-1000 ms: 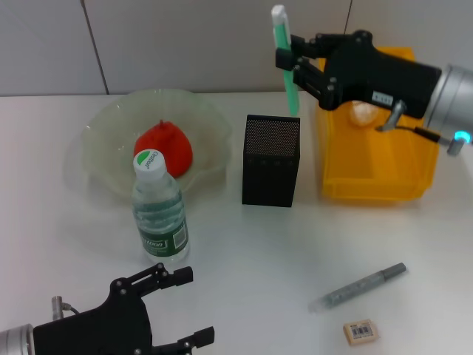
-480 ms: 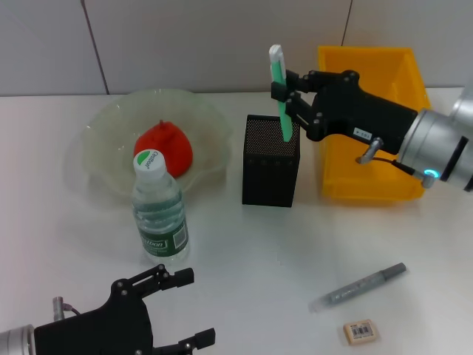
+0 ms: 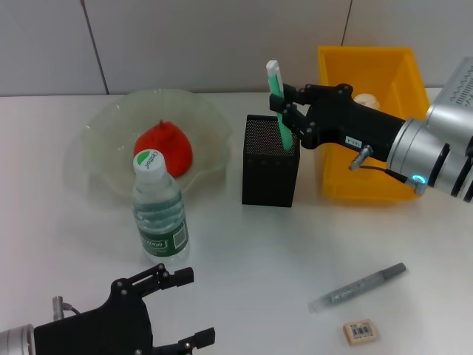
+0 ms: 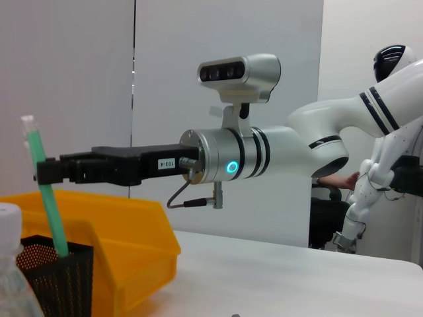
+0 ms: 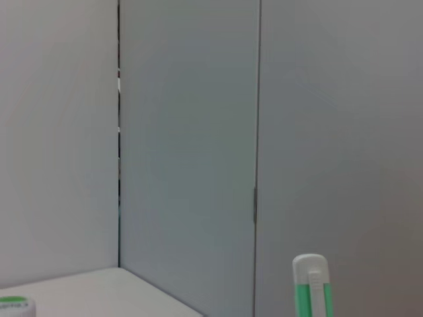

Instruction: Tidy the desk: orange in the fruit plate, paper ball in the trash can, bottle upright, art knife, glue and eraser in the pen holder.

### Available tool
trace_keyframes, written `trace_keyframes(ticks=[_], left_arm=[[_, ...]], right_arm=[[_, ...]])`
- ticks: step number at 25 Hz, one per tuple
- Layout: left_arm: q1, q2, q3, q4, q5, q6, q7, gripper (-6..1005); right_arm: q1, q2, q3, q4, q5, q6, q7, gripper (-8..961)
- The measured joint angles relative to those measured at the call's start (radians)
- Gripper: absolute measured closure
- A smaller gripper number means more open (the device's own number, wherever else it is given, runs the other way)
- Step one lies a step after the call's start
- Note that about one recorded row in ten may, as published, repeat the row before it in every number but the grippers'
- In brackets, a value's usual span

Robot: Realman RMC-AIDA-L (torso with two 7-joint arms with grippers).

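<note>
My right gripper (image 3: 285,105) is shut on the green art knife (image 3: 276,92) and holds it upright, its lower end inside the black mesh pen holder (image 3: 270,166). The left wrist view shows the knife (image 4: 45,198) dipping into the holder (image 4: 56,277). The orange (image 3: 163,148) lies in the fruit plate (image 3: 96,133). The bottle (image 3: 159,211) stands upright in front of the plate. The paper ball (image 3: 366,100) lies in the yellow trash can (image 3: 369,174). The grey glue stick (image 3: 360,286) and the eraser (image 3: 361,331) lie on the table at the front right. My left gripper (image 3: 181,307) is open at the front left.
The trash can stands close to the right of the pen holder, under my right arm. The plate is to the holder's left. A white wall runs behind the table.
My right gripper has moved down with the art knife, from above the pen holder; the knife's lower end is now inside it. The left arm has not moved.
</note>
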Motion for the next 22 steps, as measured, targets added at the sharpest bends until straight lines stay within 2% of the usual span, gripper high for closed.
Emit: trace_keyframes(ticks=[15, 20, 22], left_arm=[[0.001, 0.000, -0.002, 0.002, 0.000, 0.003, 0.001, 172], [0.004, 0.000, -0.004, 0.002, 0.000, 0.004, 0.001, 172], [0.005, 0.000, -0.005, 0.001, 0.000, 0.004, 0.001, 172]], right_arm=[[-0.016, 0.001, -0.026, 0.000, 0.003, -0.002, -0.012, 759], [-0.054, 0.001, -0.015, 0.034, 0.034, -0.085, 0.005, 582], [-0.100, -0.003, -0.022, 0.111, 0.042, -0.130, 0.064, 518]])
